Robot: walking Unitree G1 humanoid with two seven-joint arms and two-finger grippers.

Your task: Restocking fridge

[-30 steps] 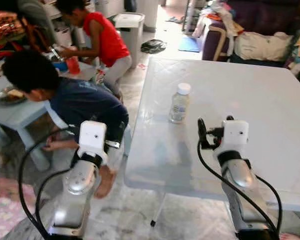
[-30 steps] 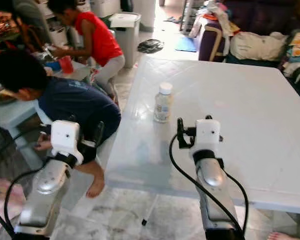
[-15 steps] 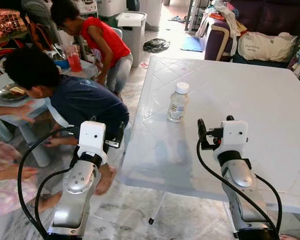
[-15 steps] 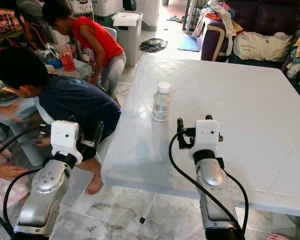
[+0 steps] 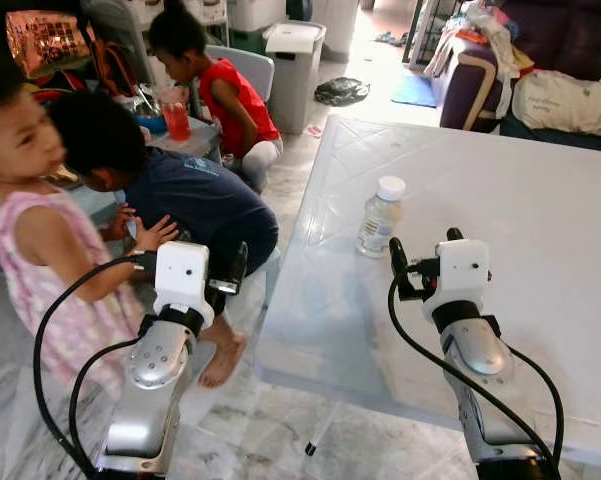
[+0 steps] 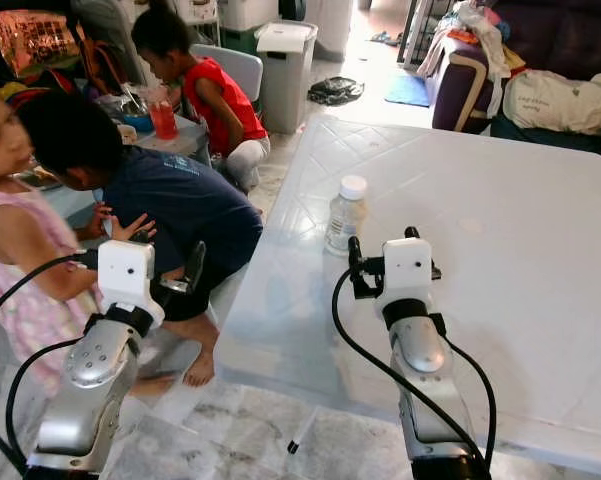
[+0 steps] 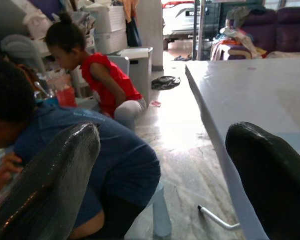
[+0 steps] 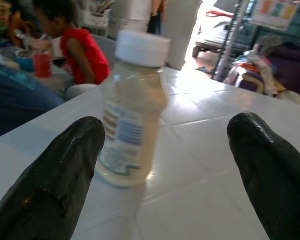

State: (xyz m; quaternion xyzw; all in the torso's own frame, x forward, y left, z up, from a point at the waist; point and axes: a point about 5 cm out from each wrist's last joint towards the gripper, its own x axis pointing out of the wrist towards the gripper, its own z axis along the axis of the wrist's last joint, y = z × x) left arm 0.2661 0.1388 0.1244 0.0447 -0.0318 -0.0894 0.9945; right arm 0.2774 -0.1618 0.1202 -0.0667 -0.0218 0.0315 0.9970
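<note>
Bottle (image 5: 381,215) upright on table (image 5: 540,230), just far-left of open right gripper (image 5: 420,262); left gripper (image 5: 192,262) open, off table.

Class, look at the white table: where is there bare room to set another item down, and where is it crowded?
The white table is bare except for one bottle near its left edge. Free patches: the wide stretch to the right of the bottle, and the far part toward the sofa. The right gripper, open, crowds the spot just before the bottle. People crowd the floor beside the left gripper.
</note>
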